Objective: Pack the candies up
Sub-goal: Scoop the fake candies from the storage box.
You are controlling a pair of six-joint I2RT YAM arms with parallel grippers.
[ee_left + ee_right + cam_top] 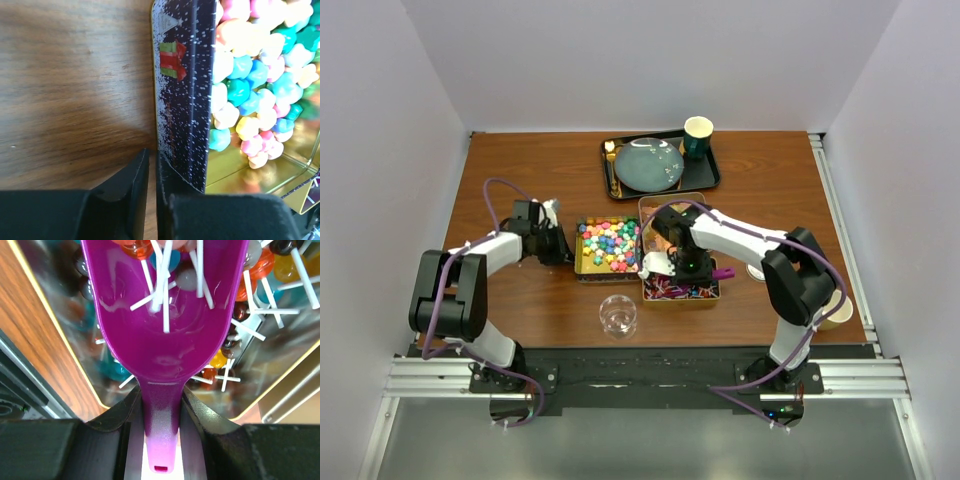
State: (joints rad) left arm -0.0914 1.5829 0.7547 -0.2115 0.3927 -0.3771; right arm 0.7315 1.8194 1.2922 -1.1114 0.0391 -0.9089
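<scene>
The candies [608, 245] are bright multicoloured pieces heaped in a gold tin [579, 252]; the left wrist view shows them [260, 75] behind the tin's dark snow-patterned wall [185, 100]. My left gripper [556, 245] [152, 152] is all but shut with nothing between the jaws. Its right finger [167, 185] rests against the outside of that wall. My right gripper [685, 268] [161, 395] is shut on the handle of a purple scoop [165, 340]. The scoop holds a few white-stick lollipops [165, 285] over a second tin [680, 297] [65, 290] of lollipops.
A third tin [655, 205] stands behind the right gripper. A clear glass cup [617, 315] is near the front edge. A black tray [710, 175] with a grey plate [648, 163] and green cup [697, 135] sits at the back. A paper cup [837, 310] is at the right.
</scene>
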